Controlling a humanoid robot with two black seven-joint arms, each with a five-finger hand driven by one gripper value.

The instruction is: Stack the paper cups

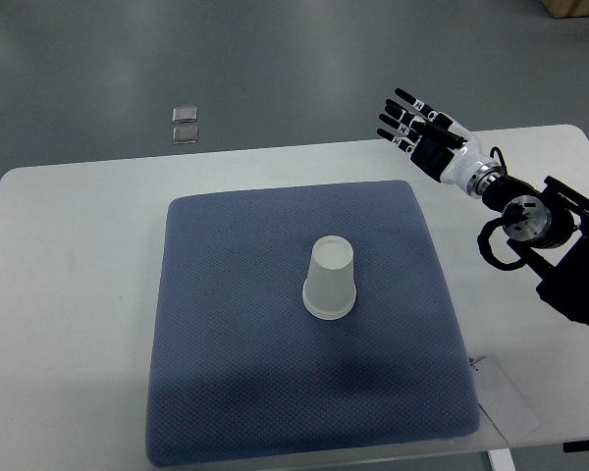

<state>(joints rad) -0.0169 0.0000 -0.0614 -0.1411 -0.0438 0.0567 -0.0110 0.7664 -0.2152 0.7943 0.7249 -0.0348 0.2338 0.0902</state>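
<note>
- A white paper cup [331, 279] stands upside down near the middle of a blue mat [226, 392], its wide rim on the fabric and its closed base facing up.
- It looks like a single cup from this angle; whether another is nested inside cannot be told.
- The cup leans slightly toward the far edge in the picture because of the steep view, but its rim sits flat on the mat.
- Nothing touches the cup; the mat around it is bare fabric with a fine woven texture.
- The mat is roughly square with rounded corners and lies on a white table [69, 255], leaving table surface showing on the left, right and far sides.
- The right hand [420, 128] hangs above the far right corner of the table, well apart from the cup, past the mat's far right corner.
- Its fingers [401, 116] are stretched out and spread, pointing toward the far left, and they hold nothing.
- The right arm [530, 221] comes in from the right edge, with a silver wrist joint and black housing and cable over the table's right side.
- Two small square clear items [185, 124] lie on the grey floor [275, 59] beyond the table's far edge, one just beside the other.
- A pale sheet or tag [506, 397] pokes out at the mat's near right corner.
</note>
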